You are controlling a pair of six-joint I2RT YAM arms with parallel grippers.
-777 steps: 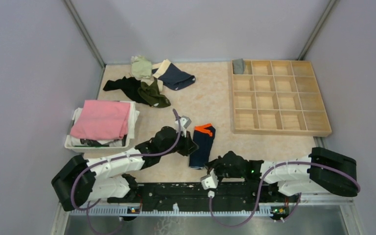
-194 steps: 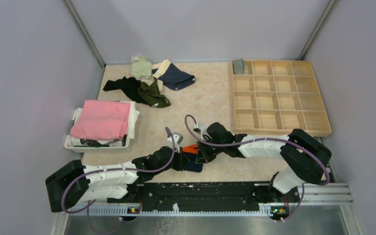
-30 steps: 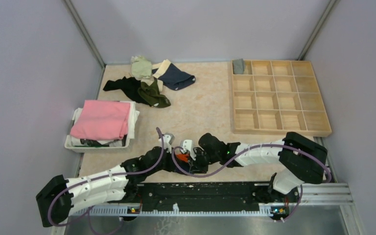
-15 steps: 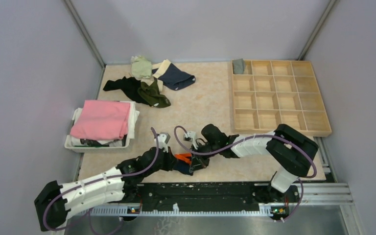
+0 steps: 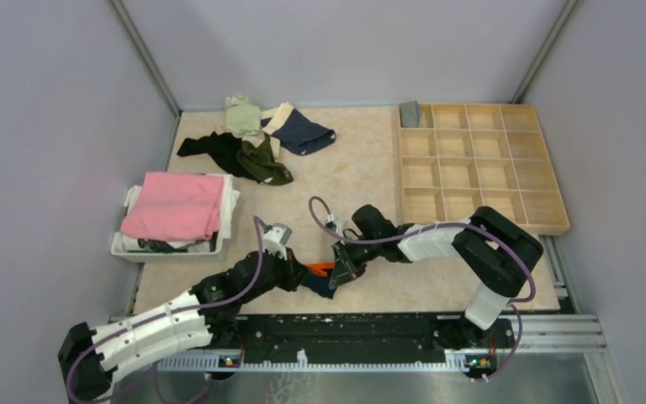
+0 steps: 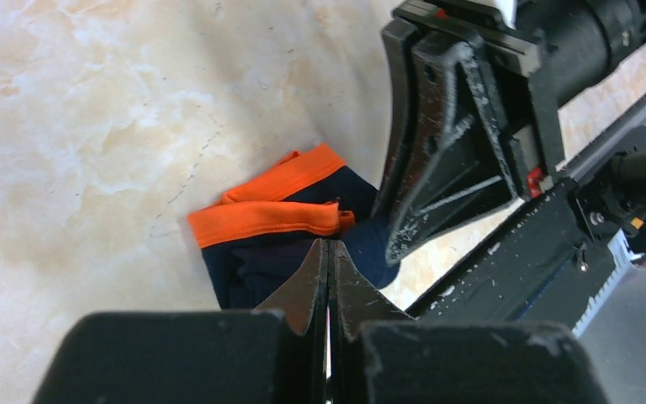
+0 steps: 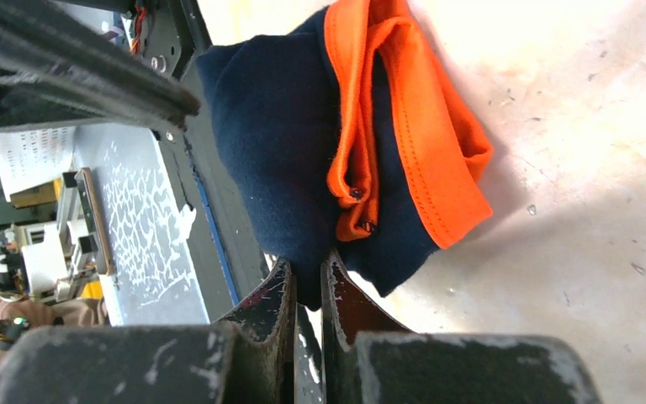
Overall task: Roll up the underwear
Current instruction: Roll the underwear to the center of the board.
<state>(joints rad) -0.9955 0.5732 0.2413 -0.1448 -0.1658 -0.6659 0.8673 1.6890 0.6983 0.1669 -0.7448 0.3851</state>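
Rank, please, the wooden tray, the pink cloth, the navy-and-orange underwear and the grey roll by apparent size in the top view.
1. wooden tray, by far the largest.
2. pink cloth.
3. navy-and-orange underwear, bunched and partly covered, so its lead is unsure.
4. grey roll in the tray's far-left compartment.

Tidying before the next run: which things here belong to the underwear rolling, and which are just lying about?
Job: navy-orange briefs, underwear pile, grey roll, probably the tray holding it.
Lying about: basket, pink cloth.
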